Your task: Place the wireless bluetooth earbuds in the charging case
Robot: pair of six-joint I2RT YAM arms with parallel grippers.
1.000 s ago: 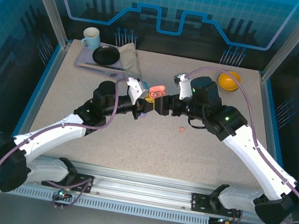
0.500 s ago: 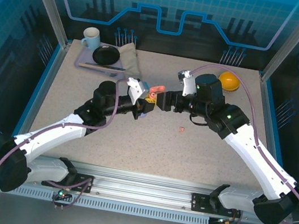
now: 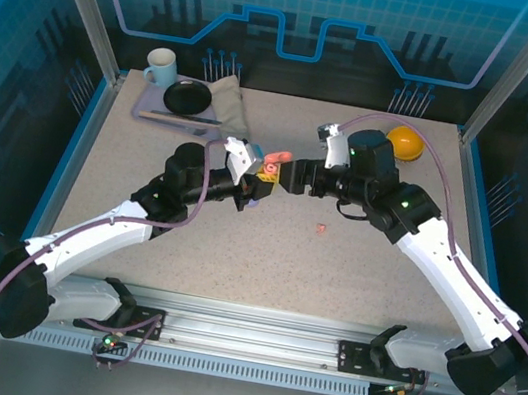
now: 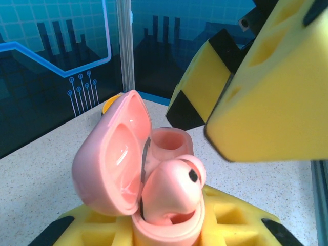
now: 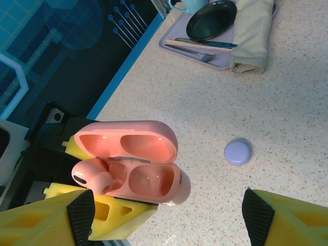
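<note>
Salmon-pink plastic earbud (image 4: 173,182) sits in one socket of the salmon-pink rounded plastic charging case (image 5: 175,188). It looks proud of the socket and tipped, so probably not fully home. The neighbouring socket (image 5: 146,180) is empty. The hinged lid (image 5: 128,143) is open and folded back.

Left gripper (image 3: 257,186) is clamped on the case body from beneath, with its yellow foam pads (image 5: 110,218) against the lower shell. The case appears to be held clear of the speckled beige table (image 3: 264,258), opening upward.

Right gripper (image 3: 285,174) has its jaws wide apart with nothing between them. It is just beside the case, and its yellow fingers (image 4: 266,87) are above the open shell, not touching it.

A second salmon-pink earbud (image 3: 321,228) lies loose on the table on the right arm's side, near the case but apart from it. A small pale purple rounded piece (image 5: 238,152) also lies on the table. I cannot tell whether it is a bud or a case.

Step in hand (judgement): finish the first bud, then fetch the second.
- Keep the left clamp steady and the case level. Do not tilt it towards the lid.
- Press the seated bud straight down with one right fingertip, lightly. A sideways push could flick it out or rotate the case in the foam.
- Keep clear of the lid, as a knock could swing it shut on the bud.
- Pick up the loose bud by its sides and turn it to suit the empty socket before lowering it. Release only once it rests inside.
</note>
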